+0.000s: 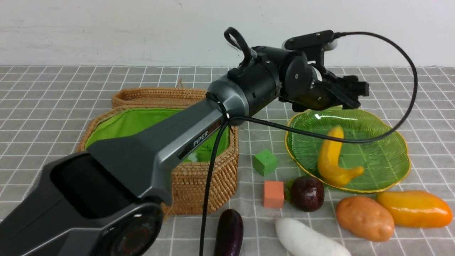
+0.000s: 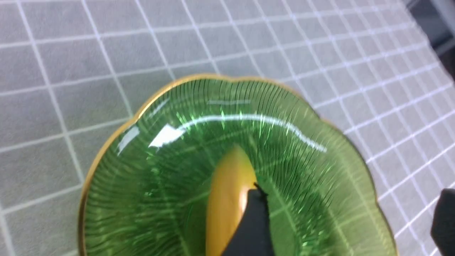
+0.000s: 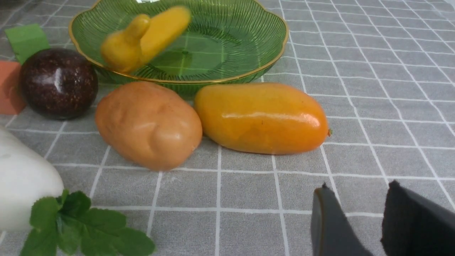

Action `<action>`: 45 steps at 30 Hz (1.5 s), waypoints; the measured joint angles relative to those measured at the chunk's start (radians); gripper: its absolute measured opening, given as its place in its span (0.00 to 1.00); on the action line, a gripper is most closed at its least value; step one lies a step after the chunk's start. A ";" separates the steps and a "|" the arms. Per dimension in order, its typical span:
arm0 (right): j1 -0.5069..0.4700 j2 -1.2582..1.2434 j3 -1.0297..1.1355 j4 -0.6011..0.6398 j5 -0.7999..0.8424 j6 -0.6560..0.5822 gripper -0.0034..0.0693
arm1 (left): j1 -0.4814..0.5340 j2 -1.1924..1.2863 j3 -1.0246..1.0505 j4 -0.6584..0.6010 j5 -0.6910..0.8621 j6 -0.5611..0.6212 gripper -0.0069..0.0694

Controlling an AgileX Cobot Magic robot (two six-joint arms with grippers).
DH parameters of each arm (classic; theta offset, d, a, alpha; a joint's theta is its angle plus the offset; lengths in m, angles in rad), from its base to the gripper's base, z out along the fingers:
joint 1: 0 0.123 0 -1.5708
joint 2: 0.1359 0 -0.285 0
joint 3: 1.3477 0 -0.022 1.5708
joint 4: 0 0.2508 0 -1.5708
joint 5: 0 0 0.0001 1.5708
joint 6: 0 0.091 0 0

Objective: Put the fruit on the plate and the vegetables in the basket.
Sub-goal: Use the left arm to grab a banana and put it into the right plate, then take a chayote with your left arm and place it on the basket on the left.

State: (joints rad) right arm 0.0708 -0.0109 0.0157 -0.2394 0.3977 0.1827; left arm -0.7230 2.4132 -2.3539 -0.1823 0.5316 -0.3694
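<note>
On the left arm (image 1: 149, 149), "PiPER" is printed; the left jaws are spread above the banana (image 1: 330, 160) lying on the plate (image 1: 384, 156); the right jaws are parted, empty.

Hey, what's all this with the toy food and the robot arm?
The robot is sorting toy food. Its left gripper hangs open above the green plate, where the banana lies. The mangosteen and mango sit on the cloth beside the plate, and the potato, eggplant and radish lie there too, outside the basket. The right gripper is open and empty, low over the cloth.
</note>
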 joint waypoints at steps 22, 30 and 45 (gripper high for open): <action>0.000 0.000 0.000 -0.001 0.000 0.000 0.38 | 0.171 -0.612 0.208 0.169 0.703 0.277 0.71; 0.000 0.000 0.000 -0.001 0.000 0.000 0.38 | 0.208 -1.065 0.795 0.238 0.703 0.214 0.70; 0.000 0.000 0.000 -0.001 0.000 0.000 0.38 | 0.172 -1.214 1.443 0.123 0.483 0.416 0.74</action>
State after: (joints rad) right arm 0.0708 -0.0109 0.0157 -0.2406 0.3980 0.1827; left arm -0.5513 1.1992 -0.9112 -0.0588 1.0149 0.0467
